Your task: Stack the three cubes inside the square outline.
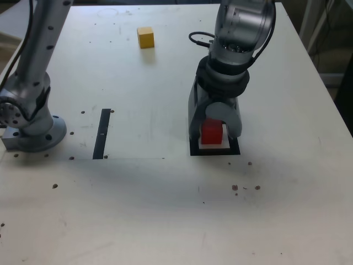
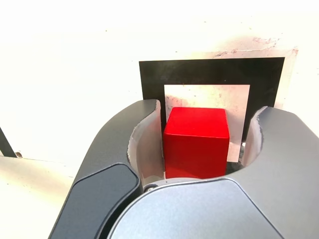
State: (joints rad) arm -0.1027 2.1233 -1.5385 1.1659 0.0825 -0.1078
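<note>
A red cube [image 1: 211, 133] [image 2: 195, 144] sits on the pale centre of the black square outline [image 1: 235, 150] [image 2: 152, 79]. My gripper [image 1: 213, 138] [image 2: 209, 107] reaches straight down around it. In the wrist view the jaws stand a little wider than the cube, and a gap shows on one side. The gripper is open and the cube rests on the table. A yellow cube [image 1: 145, 37] lies alone at the far side of the table, well to the exterior view's left of the gripper.
A thin black strip [image 1: 102, 133] [image 2: 5, 144] lies flat on the table, to the exterior view's left of the outline. The arm's grey base [image 1: 33, 130] is bolted at the left edge. Small dark specks dot the white tabletop [image 1: 165, 210].
</note>
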